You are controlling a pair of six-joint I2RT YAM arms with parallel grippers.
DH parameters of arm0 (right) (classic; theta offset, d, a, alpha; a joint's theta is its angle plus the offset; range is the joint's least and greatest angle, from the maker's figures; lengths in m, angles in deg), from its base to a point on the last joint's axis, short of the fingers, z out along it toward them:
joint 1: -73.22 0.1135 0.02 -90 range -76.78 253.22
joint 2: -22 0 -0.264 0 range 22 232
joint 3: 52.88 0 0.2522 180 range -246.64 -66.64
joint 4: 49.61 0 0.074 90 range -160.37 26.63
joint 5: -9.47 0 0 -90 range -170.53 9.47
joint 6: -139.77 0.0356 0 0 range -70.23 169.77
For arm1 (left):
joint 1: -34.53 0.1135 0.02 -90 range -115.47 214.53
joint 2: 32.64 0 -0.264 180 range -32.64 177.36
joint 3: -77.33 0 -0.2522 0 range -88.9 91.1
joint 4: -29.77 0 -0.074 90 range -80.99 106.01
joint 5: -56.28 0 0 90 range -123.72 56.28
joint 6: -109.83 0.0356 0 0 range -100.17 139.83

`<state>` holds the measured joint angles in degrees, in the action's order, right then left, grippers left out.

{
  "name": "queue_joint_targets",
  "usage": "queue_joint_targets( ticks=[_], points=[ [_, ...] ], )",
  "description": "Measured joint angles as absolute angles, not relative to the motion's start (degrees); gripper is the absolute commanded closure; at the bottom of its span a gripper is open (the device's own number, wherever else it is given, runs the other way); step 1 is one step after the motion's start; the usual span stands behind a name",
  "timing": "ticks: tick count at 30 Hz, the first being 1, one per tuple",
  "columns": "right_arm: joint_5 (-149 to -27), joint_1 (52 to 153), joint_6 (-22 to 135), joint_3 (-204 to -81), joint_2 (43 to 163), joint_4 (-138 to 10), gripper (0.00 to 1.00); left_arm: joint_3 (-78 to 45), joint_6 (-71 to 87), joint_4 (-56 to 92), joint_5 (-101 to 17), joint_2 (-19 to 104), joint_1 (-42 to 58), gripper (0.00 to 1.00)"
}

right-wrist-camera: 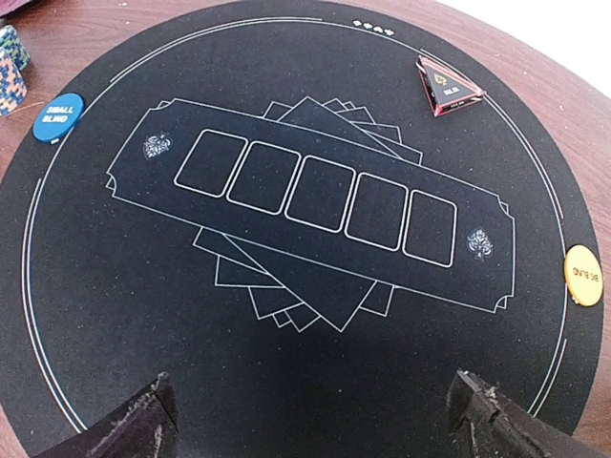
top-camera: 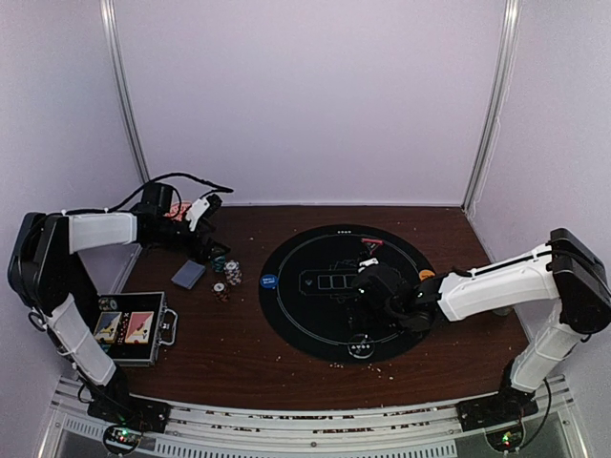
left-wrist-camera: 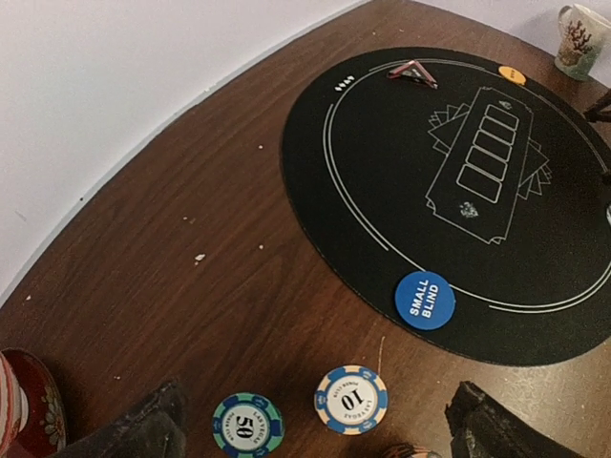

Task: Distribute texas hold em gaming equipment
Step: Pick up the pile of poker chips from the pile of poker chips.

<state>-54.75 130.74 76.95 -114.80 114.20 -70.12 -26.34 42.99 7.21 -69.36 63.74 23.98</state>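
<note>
In the overhead view, the left gripper [top-camera: 202, 210] is being held open beyond the black mat's [top-camera: 286, 315] far-left side. It is gripping nothing, probably because the supplies to the mat's left are being approached. There the grey-blue playing cards [top-camera: 188, 275] and the striped poker chips [top-camera: 227, 277] are lying, not yet dealt out, with the silver case [top-camera: 134, 329] further to the left. The right gripper [top-camera: 368, 286] is being held open and empty over the mat's middle. In the left wrist view, a teal chip [left-wrist-camera: 247, 425] and a blue-and-white chip [left-wrist-camera: 351, 399] are being framed between the spread fingers, just off the mat's edge, and a red bowl [left-wrist-camera: 29, 410] is showing at the corner. In the right wrist view, markers are being shown spaced round the mat's rim as if for separate seats: a blue button [right-wrist-camera: 57, 116], a red triangle marker [right-wrist-camera: 449, 86] and an orange button [right-wrist-camera: 583, 275].
</note>
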Motion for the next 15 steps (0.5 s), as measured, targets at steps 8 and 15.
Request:
queue_joint_targets(
  ticks=[8,15],
  points=[
    [-53.5,130.8,77.1,-115.5,117.6,-70.4,0.00,-26.4,47.7,3.0,-69.4,63.6,20.5,0.02],
    [-52.8,130.8,77.1,-115.5,117.3,-70.5,0.00,-26.4,49.2,1.2,-67.0,64.1,18.1,0.06]
  ],
)
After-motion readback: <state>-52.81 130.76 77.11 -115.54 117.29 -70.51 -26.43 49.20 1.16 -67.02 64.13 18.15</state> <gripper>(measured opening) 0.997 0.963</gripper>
